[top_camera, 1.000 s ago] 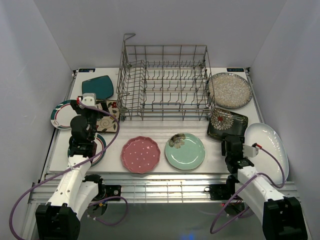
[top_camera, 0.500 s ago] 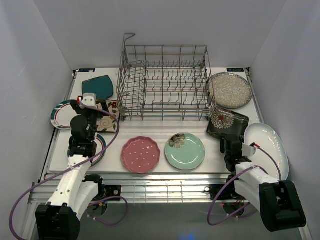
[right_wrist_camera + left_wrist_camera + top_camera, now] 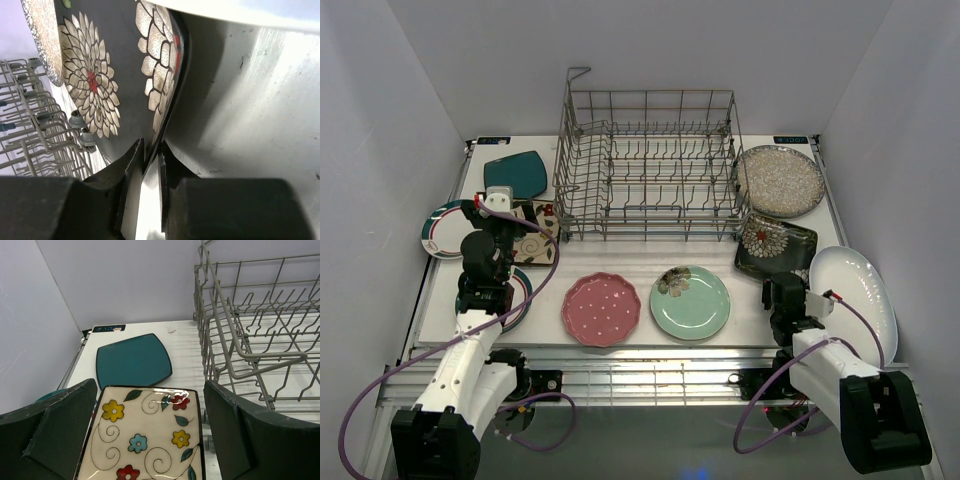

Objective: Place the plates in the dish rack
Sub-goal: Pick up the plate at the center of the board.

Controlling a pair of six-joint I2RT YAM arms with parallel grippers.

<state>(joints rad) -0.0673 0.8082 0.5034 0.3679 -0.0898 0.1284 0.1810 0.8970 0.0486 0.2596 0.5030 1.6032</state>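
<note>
The plates lie around the grey wire dish rack (image 3: 650, 170). A pink dotted plate (image 3: 601, 309) and a mint green plate (image 3: 690, 302) sit in front of it. My right gripper (image 3: 782, 287) is shut on the near rim of the dark floral square plate (image 3: 775, 246); in the right wrist view that rim (image 3: 167, 107) runs down between the two fingers (image 3: 132, 160). My left gripper (image 3: 150, 390) hangs open over the cream flowered square plate (image 3: 145, 435), touching nothing. The teal square plate (image 3: 134, 362) lies beyond it.
A speckled silver plate (image 3: 780, 181) lies at the back right and a big white oval plate (image 3: 855, 295) by the right wall. White rimmed round plates (image 3: 442, 228) lie at the left, one partly under my left arm. Walls close in on three sides.
My right gripper has closed from well open down onto the dark floral plate's rim, and the right arm has shifted slightly. The left arm has not moved.
</note>
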